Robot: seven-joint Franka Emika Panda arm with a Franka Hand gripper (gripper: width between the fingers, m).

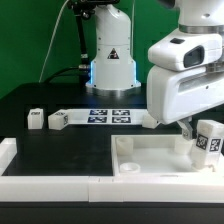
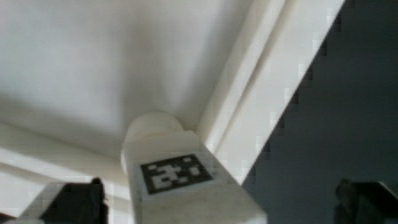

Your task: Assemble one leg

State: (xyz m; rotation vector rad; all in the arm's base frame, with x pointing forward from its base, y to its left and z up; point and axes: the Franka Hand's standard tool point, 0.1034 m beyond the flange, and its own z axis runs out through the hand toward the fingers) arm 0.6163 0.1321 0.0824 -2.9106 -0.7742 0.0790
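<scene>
Tray [image 1: 150, 160] nearest, at six o'clock in the exterior view, with a round socket showing. The leg [image 1: 208, 140] is at four o'clock, slightly tilted, at the tray's corner under the arm [image 1: 185, 85]. In the wrist view its tag [image 2: 171, 176] faces the camera. The leg stands between the jaws, whose fingers [image 2: 71, 203] are spread wide with clear space on one side, so nothing is gripped. Cannot tell whether it is seated in a socket. Farther off at nine o'clock, two spare legs [image 1: 36, 118] [image 1: 58, 119] lie loose on the surface [image 1: 60, 145]. The marker board [image 1: 110, 115] is beside them. Judgement: leg delivered, fastening unconfirmed.
</scene>
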